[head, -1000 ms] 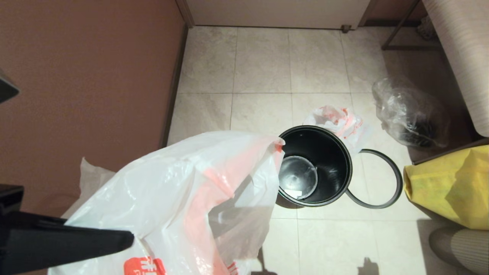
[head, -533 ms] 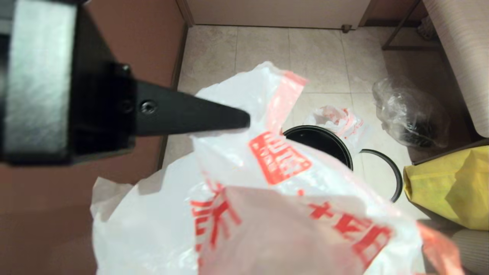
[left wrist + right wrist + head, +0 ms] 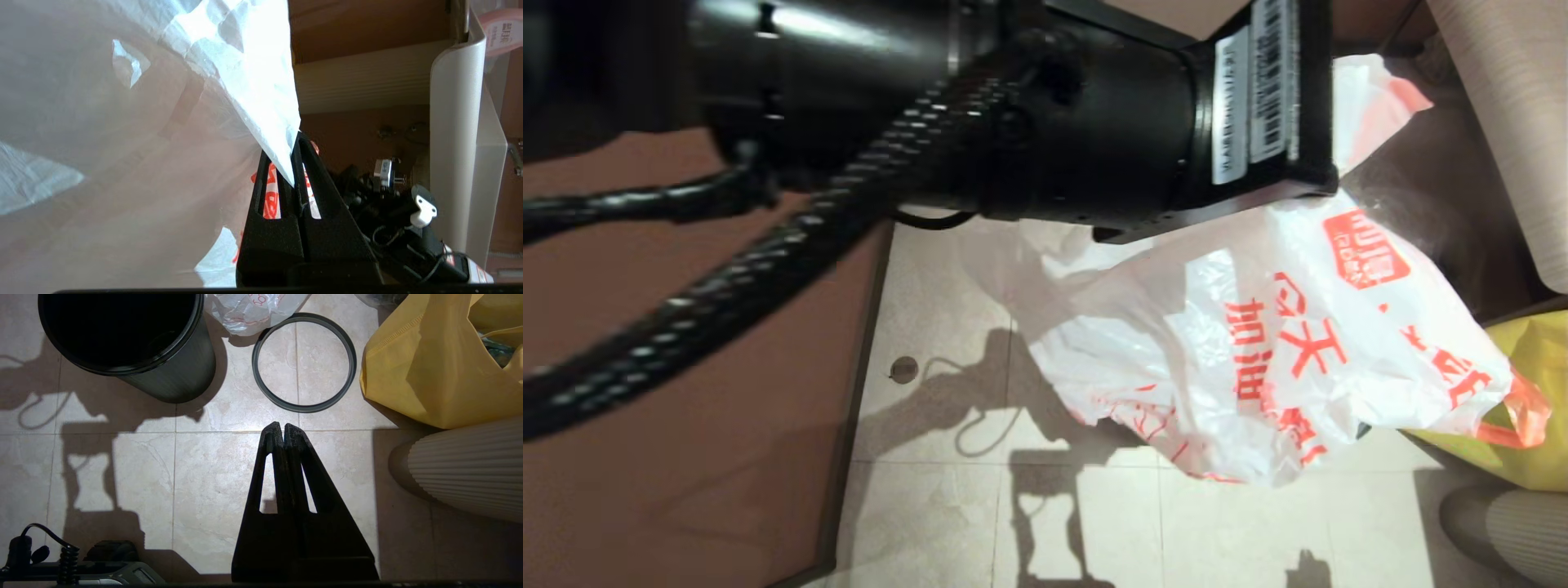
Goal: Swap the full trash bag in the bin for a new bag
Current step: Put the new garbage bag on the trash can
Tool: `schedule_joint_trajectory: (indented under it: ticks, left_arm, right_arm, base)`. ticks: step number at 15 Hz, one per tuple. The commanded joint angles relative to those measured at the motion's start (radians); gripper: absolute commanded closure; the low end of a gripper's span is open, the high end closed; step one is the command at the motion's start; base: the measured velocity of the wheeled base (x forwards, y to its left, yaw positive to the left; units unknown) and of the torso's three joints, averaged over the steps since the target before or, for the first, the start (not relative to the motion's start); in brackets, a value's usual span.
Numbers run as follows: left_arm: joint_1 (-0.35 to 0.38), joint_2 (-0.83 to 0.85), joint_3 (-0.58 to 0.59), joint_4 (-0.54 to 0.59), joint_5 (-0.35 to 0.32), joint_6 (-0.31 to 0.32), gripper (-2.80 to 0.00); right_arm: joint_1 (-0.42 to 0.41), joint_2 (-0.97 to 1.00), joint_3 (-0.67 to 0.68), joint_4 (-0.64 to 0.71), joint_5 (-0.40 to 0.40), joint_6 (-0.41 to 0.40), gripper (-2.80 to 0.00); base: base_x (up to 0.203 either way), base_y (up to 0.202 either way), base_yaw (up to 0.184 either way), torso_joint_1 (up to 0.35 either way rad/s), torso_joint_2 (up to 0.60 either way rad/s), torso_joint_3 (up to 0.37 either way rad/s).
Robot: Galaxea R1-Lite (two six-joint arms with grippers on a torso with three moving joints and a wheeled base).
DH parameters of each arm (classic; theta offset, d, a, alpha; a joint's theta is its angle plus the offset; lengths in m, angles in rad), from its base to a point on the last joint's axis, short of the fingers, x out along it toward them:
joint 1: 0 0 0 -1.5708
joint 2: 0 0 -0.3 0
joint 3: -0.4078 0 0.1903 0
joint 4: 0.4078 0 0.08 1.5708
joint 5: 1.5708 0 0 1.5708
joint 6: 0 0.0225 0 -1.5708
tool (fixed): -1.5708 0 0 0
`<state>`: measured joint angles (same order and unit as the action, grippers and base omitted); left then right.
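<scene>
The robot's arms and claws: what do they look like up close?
Mostly black. Each claw, left and right, is a pair of flat triangular fingers tapering to a blunt tip, each with a slim cut-out slot. The left arm is a thick glossy black cylinder with a white barcode sticker and a black coiled cable trailing off it.

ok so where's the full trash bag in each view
Head view: the full trash bag hangs centre to right, under the left arm, overlapping the yellow bag.
Left wrist view: it fills the left and top, with a corner pinched in the shut left pincer.
Right wrist view: not in it; the limp bag by the bin is the new bag.
Landmark: the yellow bag, shared by the head and right wrist views only.
</scene>
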<state>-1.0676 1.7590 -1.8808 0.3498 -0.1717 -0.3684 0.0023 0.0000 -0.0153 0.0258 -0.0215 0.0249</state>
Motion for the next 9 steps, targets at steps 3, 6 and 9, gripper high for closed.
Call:
schedule_joint_trajectory:
  ticks: [3,6,9]
  left_arm:
    - [-0.062,0.189,-0.087,-0.074,-0.019,0.033,0.0]
    - [-0.063,0.223,-0.086,-0.095,-0.06,0.029,0.0]
    - [-0.024,0.25,-0.054,-0.094,-0.061,0.006,0.0]
  right_arm:
    - [0.001,0.002,0.0,0.0,0.0,0.0,0.0]
    - [0.001,0.002,0.0,0.0,0.0,0.001,0.0]
    - [0.001,0.002,0.0,0.0,0.0,0.0,0.0]
  base:
    - [0.0,0.0,0.0,0.0,0.0,0.0]
    - [0.0,0.0,0.0,0.0,0.0,0.0]
    - [0.0,0.0,0.0,0.0,0.0,0.0]
